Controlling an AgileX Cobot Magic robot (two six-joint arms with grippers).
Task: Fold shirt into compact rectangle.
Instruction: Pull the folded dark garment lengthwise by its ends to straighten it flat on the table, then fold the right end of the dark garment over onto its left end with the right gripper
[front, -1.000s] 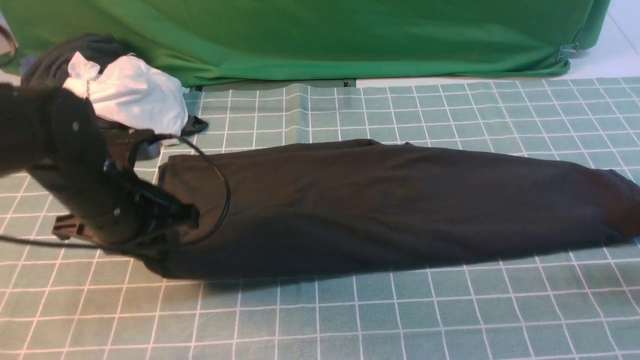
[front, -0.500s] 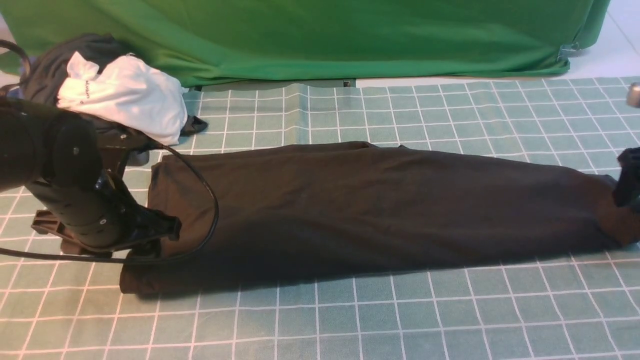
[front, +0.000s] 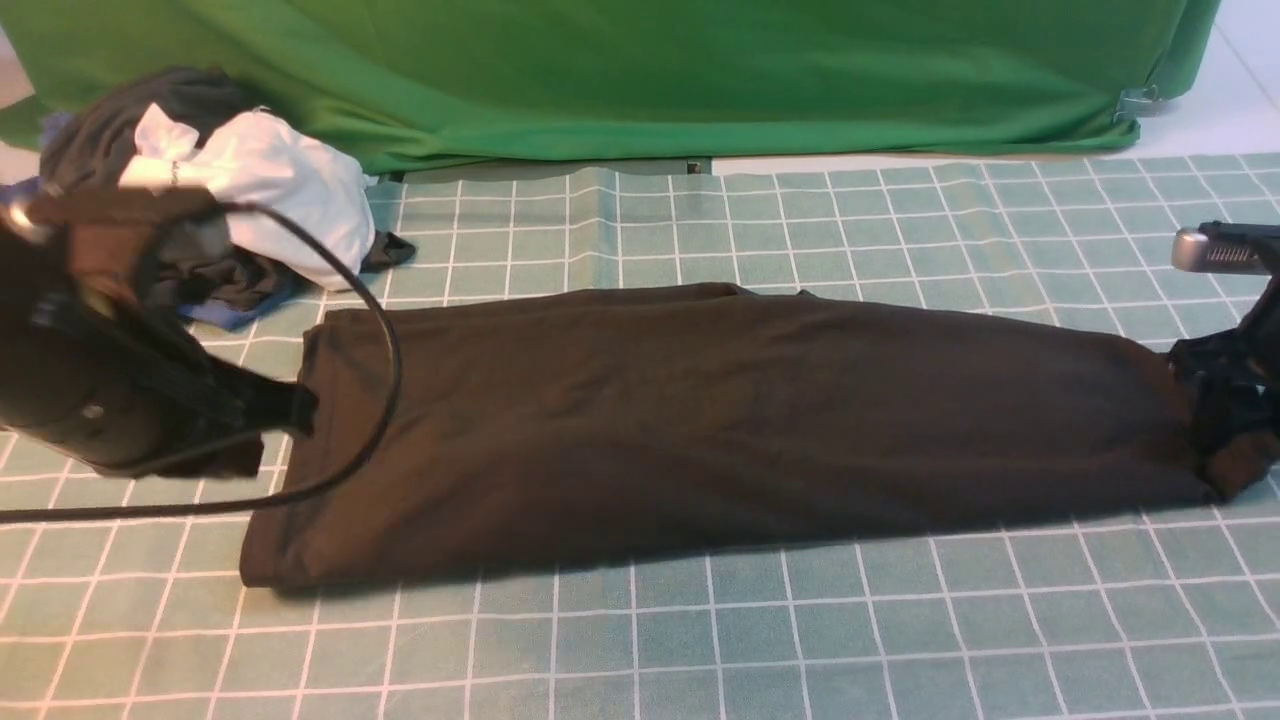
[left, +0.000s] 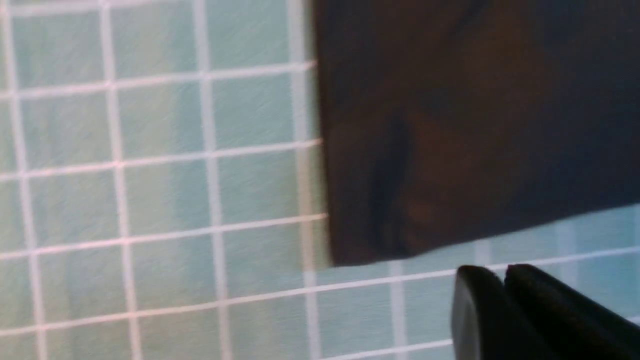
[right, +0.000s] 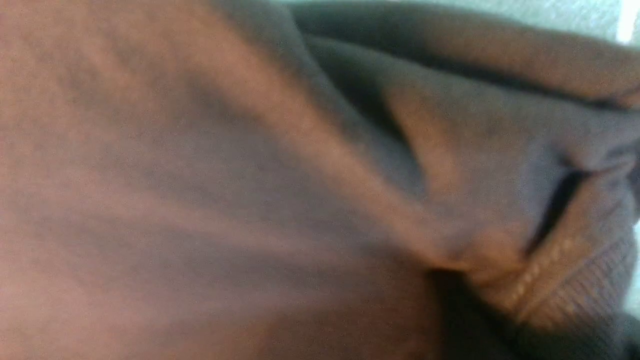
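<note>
The black shirt (front: 720, 420) lies folded into a long strip across the checked tablecloth (front: 700, 640), print hidden. My left gripper (front: 300, 410) hovers at the strip's left edge. In the left wrist view its fingertips (left: 502, 272) are pressed together with nothing between them, just off a corner of the shirt (left: 475, 125). My right gripper (front: 1225, 400) sits on the strip's right end, where the cloth bunches up. The right wrist view is filled with the shirt (right: 200, 175): folds gather toward the jaws beside the ribbed collar (right: 590, 285), and the fingers themselves are hidden.
At the back left a white shirt (front: 270, 195) is heaped on a dark grey garment (front: 150, 110) with blue cloth (front: 235, 312). A green drape (front: 650, 70) hangs behind the table. The left arm's black cable (front: 385, 330) loops over the strip's left end.
The left gripper rose off the strip's left end, which now lies flat, and drew back to the left, shut. The right arm came in from the right onto the strip's right end.
</note>
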